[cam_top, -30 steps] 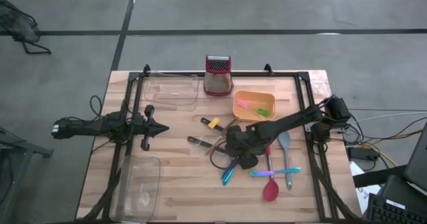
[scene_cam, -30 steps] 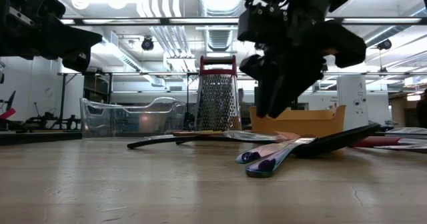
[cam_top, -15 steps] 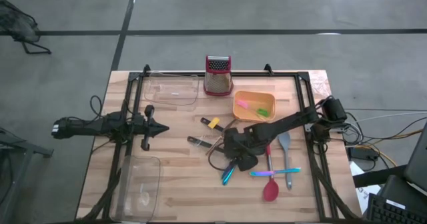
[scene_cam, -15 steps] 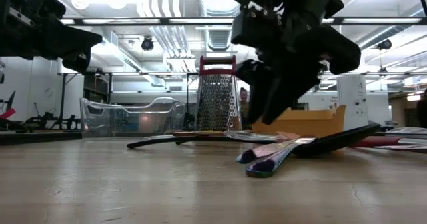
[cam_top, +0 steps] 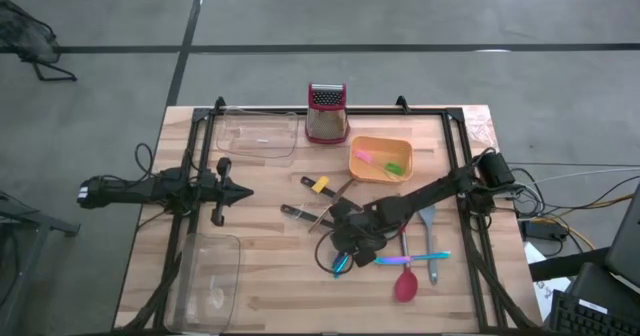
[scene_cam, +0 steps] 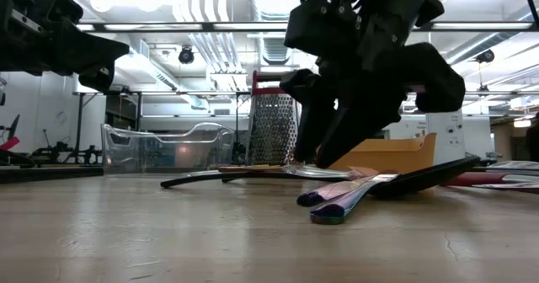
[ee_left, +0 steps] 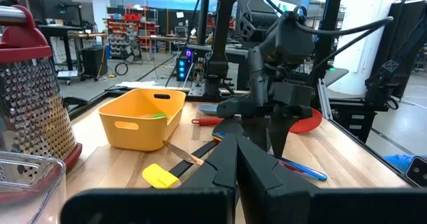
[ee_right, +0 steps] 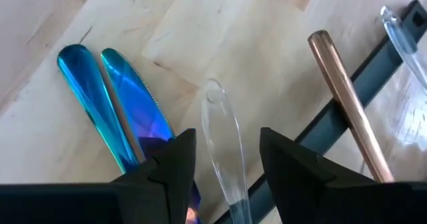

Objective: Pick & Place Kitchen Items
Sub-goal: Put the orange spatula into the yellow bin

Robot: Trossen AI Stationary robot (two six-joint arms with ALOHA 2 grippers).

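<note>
The kitchen items lie in a loose heap right of the table's middle. They include a red spoon (cam_top: 405, 284), a grey spatula (cam_top: 427, 216), two iridescent blue cutlery pieces (ee_right: 110, 114), a copper-coloured handle (ee_right: 340, 94) and a clear plastic utensil (ee_right: 223, 141). My right gripper (cam_top: 343, 246) (ee_right: 227, 136) slants down over the heap, open. Its fingers stand on either side of the clear utensil's handle, low over the table (scene_cam: 313, 158). My left gripper (cam_top: 243, 191) (ee_left: 237, 144) waits shut and level at the table's left.
An orange tub (cam_top: 380, 159) holding small pink and green pieces stands behind the heap. A steel grater with a red top (cam_top: 326, 113) is at the far edge. Clear trays sit at far left (cam_top: 258, 134) and near left (cam_top: 210, 276). A yellow-tipped utensil (cam_top: 318, 185) lies toward the middle.
My right gripper has sunk toward the heap and shifted toward the table's left and near edges, rolling a little. Its fingers have spread somewhat and now straddle the clear utensil. The utensils have stayed where they lay.
</note>
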